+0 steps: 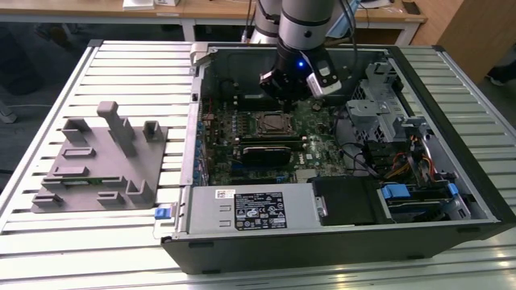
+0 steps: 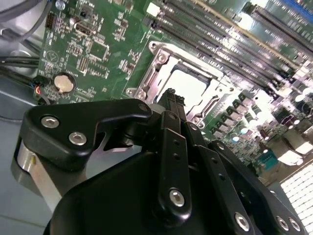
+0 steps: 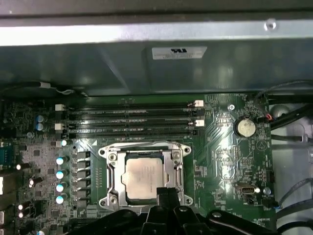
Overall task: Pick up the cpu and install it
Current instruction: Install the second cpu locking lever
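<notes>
Room and worktop: I see a slatted pale metal worktop (image 1: 121,66) carrying everything, with wooden desks (image 1: 96,11) along the far edge and a wooden panel (image 1: 472,30) toward the exterior view's right.

Computer case: an open dark computer case (image 1: 339,248) lies on its side on the worktop, its green motherboard (image 1: 241,169) facing up; a grey power supply box (image 1: 250,208) sits along the near edge and a drive cage (image 1: 379,115) toward the exterior view's right.

Fixture: a grey plastic fixture (image 1: 96,163) with upright blocks rests on the slats, close beside the case on the exterior view's left.

Arm: the end effector (image 1: 289,96) hangs inside the case, just above the socket (image 3: 146,178). Its fingers are pressed together.

Socket and cpu: in both wrist views the cpu (image 3: 144,177) lies seated within the metal-framed socket, its pale top (image 2: 188,85) exposed, the black finger linkage (image 2: 171,147) just beside it. A round coin cell (image 3: 245,128) sits near the memory slots (image 3: 127,120).
</notes>
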Controlling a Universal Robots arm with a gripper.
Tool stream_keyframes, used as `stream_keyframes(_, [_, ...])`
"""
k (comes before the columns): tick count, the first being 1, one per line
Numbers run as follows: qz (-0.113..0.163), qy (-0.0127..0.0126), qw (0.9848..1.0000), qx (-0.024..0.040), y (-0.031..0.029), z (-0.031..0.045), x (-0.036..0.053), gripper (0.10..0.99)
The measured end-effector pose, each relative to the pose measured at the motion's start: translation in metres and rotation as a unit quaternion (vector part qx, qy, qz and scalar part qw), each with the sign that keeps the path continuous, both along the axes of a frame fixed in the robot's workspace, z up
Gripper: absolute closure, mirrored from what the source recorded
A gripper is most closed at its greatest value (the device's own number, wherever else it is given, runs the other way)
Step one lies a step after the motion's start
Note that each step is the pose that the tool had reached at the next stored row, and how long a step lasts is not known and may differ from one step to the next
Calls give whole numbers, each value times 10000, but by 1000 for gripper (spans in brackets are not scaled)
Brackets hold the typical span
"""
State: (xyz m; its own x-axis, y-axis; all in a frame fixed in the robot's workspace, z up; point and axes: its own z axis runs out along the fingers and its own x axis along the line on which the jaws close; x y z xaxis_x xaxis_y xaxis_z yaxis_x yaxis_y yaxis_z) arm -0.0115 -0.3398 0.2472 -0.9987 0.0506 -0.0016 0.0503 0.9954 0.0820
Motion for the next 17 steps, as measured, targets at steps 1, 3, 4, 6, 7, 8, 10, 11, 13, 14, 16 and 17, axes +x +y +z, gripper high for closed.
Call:
stream_keyframes(1, [0,0,10000,0,-13,0,0,980])
stream_keyframes(3, [0,0,10000,0,-48,0,0,980])
stream_keyframes(4, [0,0,10000,0,-70,0,0,980])
stream_keyframes(6, [0,1,10000,1,-110,0,0,980])
stream_keyframes(7, [0,5,10000,2,-123,1,0,980])
stream_keyframes(8, [2,14,10000,3,-131,0,0,980])
stream_keyframes(10, [14,32,10000,3,-142,-1,0,980])
stream_keyframes(11, [22,33,10000,3,-148,-2,0,980])
stream_keyframes(13, [35,33,10000,4,-157,-5,0,980])
stream_keyframes(14, [44,33,10000,4,-161,-7,0,980])
stream_keyframes(16, [88,33,10000,4,-167,-14,-6,980])
stream_keyframes(17, [110,33,9999,5,-169,-19,-10,980])
